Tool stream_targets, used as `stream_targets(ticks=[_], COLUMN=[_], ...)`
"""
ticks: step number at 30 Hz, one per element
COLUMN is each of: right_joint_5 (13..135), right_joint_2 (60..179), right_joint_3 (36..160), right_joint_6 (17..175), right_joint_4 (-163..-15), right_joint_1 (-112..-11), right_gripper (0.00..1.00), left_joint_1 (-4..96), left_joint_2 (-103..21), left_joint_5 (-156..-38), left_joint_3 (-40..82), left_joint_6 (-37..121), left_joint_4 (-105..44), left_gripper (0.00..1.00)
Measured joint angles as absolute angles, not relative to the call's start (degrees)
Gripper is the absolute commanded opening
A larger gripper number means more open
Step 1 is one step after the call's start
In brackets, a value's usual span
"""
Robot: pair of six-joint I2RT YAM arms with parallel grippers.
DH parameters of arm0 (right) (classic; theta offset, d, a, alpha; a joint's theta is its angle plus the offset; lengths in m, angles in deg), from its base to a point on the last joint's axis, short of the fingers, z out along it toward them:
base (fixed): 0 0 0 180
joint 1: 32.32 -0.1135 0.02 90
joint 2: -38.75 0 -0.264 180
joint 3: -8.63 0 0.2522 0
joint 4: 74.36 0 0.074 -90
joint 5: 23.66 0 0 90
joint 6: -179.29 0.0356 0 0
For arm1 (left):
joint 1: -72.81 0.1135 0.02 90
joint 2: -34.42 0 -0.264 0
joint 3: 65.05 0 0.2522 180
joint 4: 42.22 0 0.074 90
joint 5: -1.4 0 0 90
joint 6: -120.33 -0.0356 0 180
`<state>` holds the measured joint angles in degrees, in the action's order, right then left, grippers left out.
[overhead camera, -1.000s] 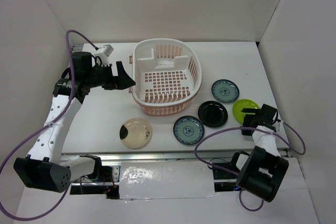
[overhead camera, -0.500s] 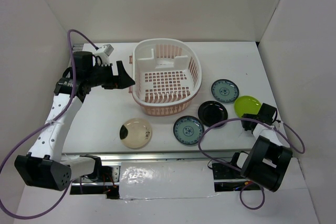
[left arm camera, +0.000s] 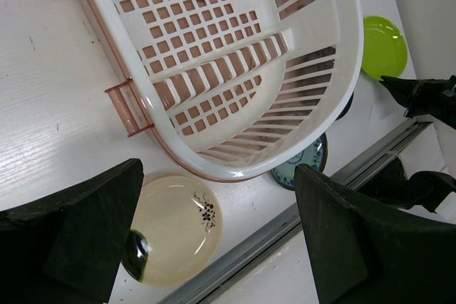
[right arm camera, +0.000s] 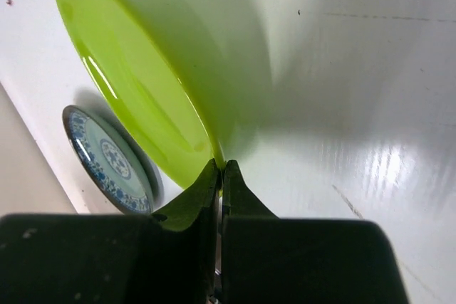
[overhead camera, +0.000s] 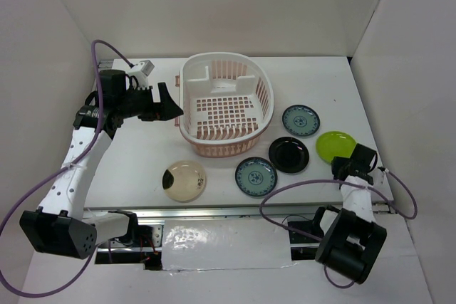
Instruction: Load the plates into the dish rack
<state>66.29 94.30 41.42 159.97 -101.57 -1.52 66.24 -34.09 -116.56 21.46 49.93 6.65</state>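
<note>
Pinching the near rim of the lime-green plate [overhead camera: 336, 145], the right hand [overhead camera: 350, 165] has its two fingers pressed almost together. In the right wrist view the fingertips [right arm camera: 214, 176] meet right at the plate's edge, and the plate looks tipped up there. This plate is on the right side of the counter [overhead camera: 135, 154], well apart from the dish rack [overhead camera: 265, 105].

The left hand [overhead camera: 169, 108] hangs just beside the left side of the dish rack. Its fingers [left arm camera: 100, 211] are spread wide and it holds nothing.

The dish rack sits on the far middle of the counter. No plates are in it, and you can see its holey bottom.

The other plates all lie flat on the counter. One teal-blue plate [overhead camera: 301, 120] is just right of the rack and near the green one. The black plate [overhead camera: 288, 154] is near the rack's front right corner. The second teal-blue plate [overhead camera: 256, 176] lies in front of the rack, just left of the black one. The tan plate [overhead camera: 184, 180], with its dark patch on the left, is in front of the rack too, further left.
</note>
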Motion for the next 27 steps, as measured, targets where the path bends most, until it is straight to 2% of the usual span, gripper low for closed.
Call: stream_targets(ticks=[9, 14, 22, 27], right_joint_5=[64.13, 65.33, 72.72, 71.71], right_joint_2=[79.92, 75.87, 76.79, 83.02], right_joint_3=[41.92, 46.93, 60.52, 74.27], right_joint_6=[158.81, 155.62, 148.19, 143.01], right_joint_4=[-111.06, -115.43, -117.64, -120.28], right_joint_1=[-1.54, -1.52, -2.17, -12.71], right_gripper=[0.00, 0.00, 0.00, 0.00], left_joint_1=[66.24, 66.24, 66.24, 66.24], left_joint_2=[-34.07, -34.07, -34.29, -35.45], left_joint_5=[-117.26, -117.22, -115.51, -112.58], left_joint_3=[21.46, 21.46, 22.81, 26.05], left_joint_6=[50.01, 50.12, 50.30, 50.50], left_joint_4=[6.76, 7.17, 8.68, 9.71], left_gripper=[0.99, 0.99, 0.99, 0.99])
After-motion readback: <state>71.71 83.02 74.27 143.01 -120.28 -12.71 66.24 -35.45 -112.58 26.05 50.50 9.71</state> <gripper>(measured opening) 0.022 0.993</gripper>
